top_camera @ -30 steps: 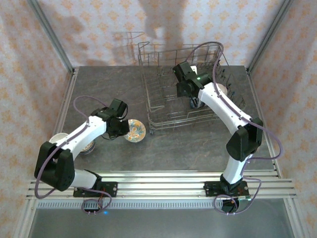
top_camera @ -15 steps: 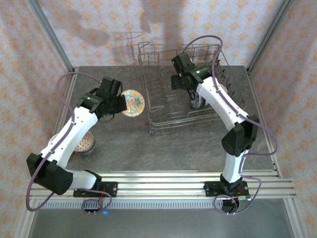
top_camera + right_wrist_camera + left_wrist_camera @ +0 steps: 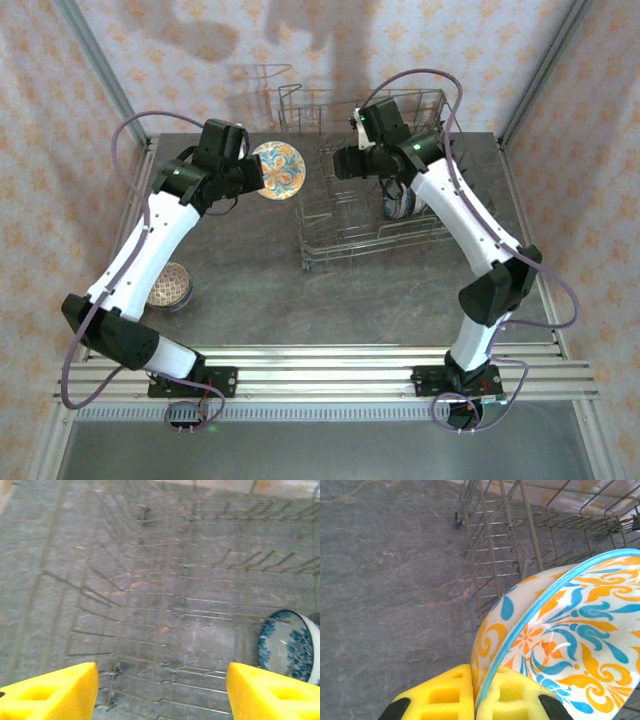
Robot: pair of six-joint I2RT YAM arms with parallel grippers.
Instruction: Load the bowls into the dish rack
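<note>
orange-and-blue patterned bowl (image 3: 560, 645) is up in the air, pinched at the rim by the left gripper (image 3: 479, 692), yellow pads (image 3: 445, 695) clamped either side of the blue edge; bowl hangs tilted just beside the left end of the dish rack (image 3: 312, 250), not yet over the wires; right gripper (image 3: 160, 690) hovers above the rack floor w/ jaws apart, nothing btwn them; blue-and-white bowl (image 3: 287, 645) leans among the tines on the rack's right side; third bowl (image 3: 168, 285) waits on the table (image 3: 260, 300) by the left arm; step in hand, i'd say: carrying a bowl to the rack; next calls for handing it to the right gripper, closing that on it, then letting go w/ the left; right arm prob needs to come in and take it
</note>
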